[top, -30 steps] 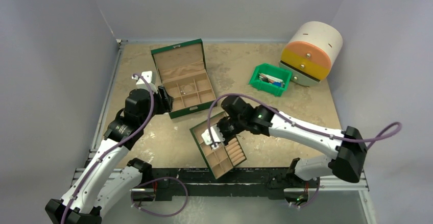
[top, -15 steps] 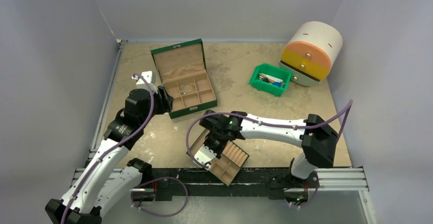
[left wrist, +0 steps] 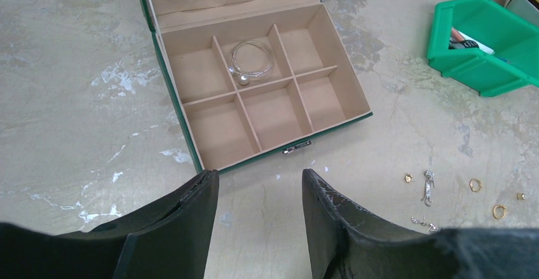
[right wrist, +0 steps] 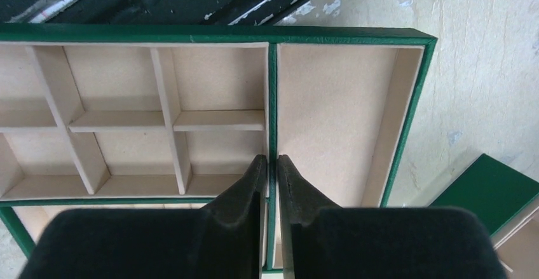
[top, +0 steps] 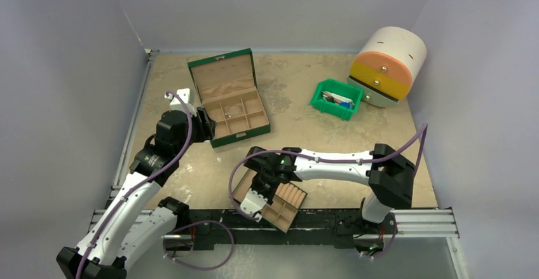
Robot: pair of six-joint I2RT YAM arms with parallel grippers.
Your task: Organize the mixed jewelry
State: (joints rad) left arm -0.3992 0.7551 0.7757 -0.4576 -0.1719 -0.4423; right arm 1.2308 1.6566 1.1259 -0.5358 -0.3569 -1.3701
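The open green box [top: 232, 95] with tan compartments stands at the back left, and a thin silvery bangle [left wrist: 253, 60] lies in its middle rear compartment. Loose jewelry lies on the table to its right: a silvery trinket [left wrist: 429, 187] and small gold rings [left wrist: 475, 184]. My left gripper [left wrist: 259, 176] hangs open just before the box's front wall [left wrist: 292, 144], holding nothing. A separate green tray [top: 286, 203] with tan dividers sits at the table's near edge. My right gripper [right wrist: 272, 159] pinches that tray's green divider wall [right wrist: 272, 101], one finger on each side.
A green plastic bin [top: 337, 98] with small items stands at the back right, next to a round white, orange and yellow drawer unit [top: 388, 66]. The black rail [top: 318, 218] runs right under the tray. Grey walls close in both sides.
My right arm has dragged the green tray toward the near edge and turned it, its elbow swinging in. The left arm and the box have not moved.
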